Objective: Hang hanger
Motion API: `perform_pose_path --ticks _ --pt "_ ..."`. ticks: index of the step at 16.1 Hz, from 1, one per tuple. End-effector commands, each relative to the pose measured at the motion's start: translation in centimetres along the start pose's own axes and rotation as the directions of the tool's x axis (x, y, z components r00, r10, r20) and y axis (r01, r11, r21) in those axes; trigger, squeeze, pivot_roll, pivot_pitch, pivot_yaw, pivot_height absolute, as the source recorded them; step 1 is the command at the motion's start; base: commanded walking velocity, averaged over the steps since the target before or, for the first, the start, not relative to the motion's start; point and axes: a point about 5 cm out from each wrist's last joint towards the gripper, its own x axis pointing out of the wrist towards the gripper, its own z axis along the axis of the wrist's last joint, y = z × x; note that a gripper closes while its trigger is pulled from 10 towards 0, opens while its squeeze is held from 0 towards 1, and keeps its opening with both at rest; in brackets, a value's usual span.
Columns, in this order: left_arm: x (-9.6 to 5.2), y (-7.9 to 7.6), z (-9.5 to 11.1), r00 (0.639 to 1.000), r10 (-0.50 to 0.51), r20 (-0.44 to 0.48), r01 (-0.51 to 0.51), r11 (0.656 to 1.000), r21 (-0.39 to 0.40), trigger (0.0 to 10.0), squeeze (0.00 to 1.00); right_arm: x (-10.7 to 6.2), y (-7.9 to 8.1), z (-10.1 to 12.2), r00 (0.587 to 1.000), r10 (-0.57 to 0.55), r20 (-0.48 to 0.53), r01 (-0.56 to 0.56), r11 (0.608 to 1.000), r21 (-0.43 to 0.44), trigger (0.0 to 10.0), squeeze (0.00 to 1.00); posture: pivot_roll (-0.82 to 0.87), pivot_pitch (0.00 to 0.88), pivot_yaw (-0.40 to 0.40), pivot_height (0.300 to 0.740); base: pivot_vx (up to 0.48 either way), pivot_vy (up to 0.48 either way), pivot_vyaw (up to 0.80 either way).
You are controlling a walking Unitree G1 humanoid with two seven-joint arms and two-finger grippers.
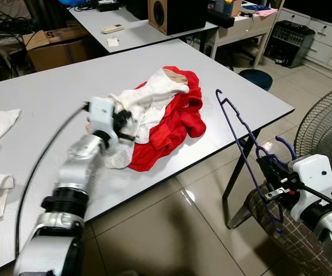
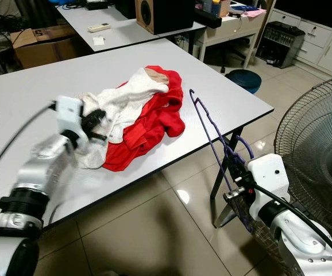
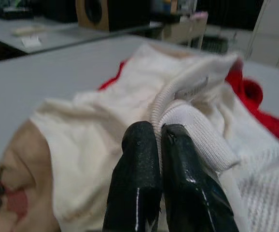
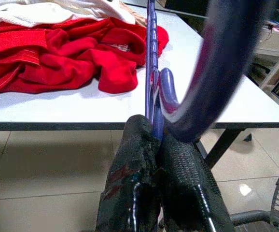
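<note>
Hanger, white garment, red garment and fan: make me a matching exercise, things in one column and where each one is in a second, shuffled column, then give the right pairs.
Things:
1. hanger
2. white garment
3. red garment
4. fan

Places:
A. on the table, partly under another garment
B. on the floor at the robot's right, beyond the table
C. pinched in the left gripper fingers
D. clamped in the right gripper, off the table's edge

Pairs: 1-D, 2-C, 3-A, 4-B
</note>
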Motion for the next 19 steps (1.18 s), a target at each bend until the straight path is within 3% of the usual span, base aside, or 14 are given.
perform_pose_path --ticks 1,6,8,10,12,16,19 --pt "-0.1 1.3 3.9 0.985 -0.028 0.171 0.030 1.000 -0.010 0.0 0.00 0.1 -0.3 0.5 0.999 -0.026 0.032 0.026 1.000 -0.017 10.0 0.00 -0.14 0.000 0.050 0.740 0.000 0.000 0.00" --pt "-1.2 2.0 10.1 0.904 -0.156 0.398 0.182 0.983 -0.029 0.0 0.00 0.3 -0.3 0.6 0.998 -0.029 0.048 0.030 0.999 -0.011 10.0 0.00 -0.13 0.000 0.048 0.740 0.000 0.000 0.00" --pt "-1.2 1.8 10.4 0.909 -0.195 0.368 0.202 0.979 0.019 0.0 0.00 0.5 -0.1 0.6 0.998 -0.019 0.053 0.020 1.000 -0.010 10.0 0.00 -0.12 0.000 0.048 0.740 0.000 0.000 0.00" --pt "-1.1 2.0 8.2 0.962 -0.195 0.189 0.171 0.976 0.138 0.0 0.00 0.6 0.1 0.6 0.998 -0.004 0.059 0.004 1.000 -0.005 10.0 0.00 -0.12 0.000 0.049 0.740 0.000 0.000 0.00" --pt "-1.5 1.6 7.6 0.962 -0.244 0.123 0.228 0.965 0.127 0.0 0.00 0.4 1.1 0.8 0.992 0.099 0.073 -0.100 0.995 0.016 10.0 0.00 -0.12 0.000 0.049 0.740 0.000 0.000 0.00" --pt "-1.4 0.9 9.8 0.938 -0.307 0.159 0.285 0.947 0.146 0.0 0.00 0.2 3.4 1.7 0.926 0.374 0.053 -0.374 0.927 -0.014 10.0 0.00 -0.11 0.000 0.047 0.740 0.000 0.000 0.00" --pt "-1.6 0.3 11.0 0.914 -0.363 0.183 0.337 0.928 0.157 0.0 0.00 0.8 3.3 1.8 0.914 0.404 0.024 -0.403 0.914 -0.044 10.0 0.00 -0.11 0.000 0.042 0.740 0.000 0.000 0.00"
